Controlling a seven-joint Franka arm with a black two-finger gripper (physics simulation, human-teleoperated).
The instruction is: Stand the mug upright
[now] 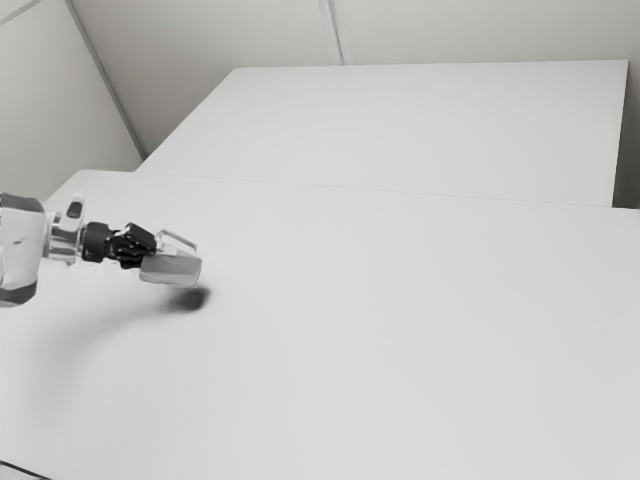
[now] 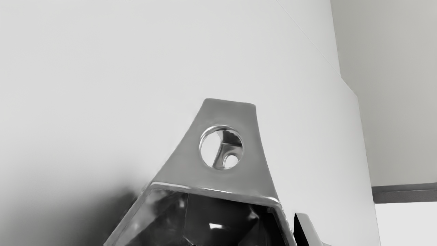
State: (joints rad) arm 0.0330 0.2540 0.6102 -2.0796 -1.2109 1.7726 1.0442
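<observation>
Mug [image 1: 172,268], metallic-looking: is held tilted in the grasp of the gripper [image 1: 150,252], above the table [image 1: 400,330]. Handling: judged rigid, slick, fairly light. Hold: best taken firmly at the wall near the rim [image 2: 218,193].

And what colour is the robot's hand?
It's black! The hand shows best in the exterior view.

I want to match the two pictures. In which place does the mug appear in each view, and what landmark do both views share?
Exterior view: the mug is at the gripper, toward the exterior view's left.
Wrist view: the mug is close to the camera, tapering away from it, with a round hole.
Shared landmark: the dark shadow on the table.
</observation>
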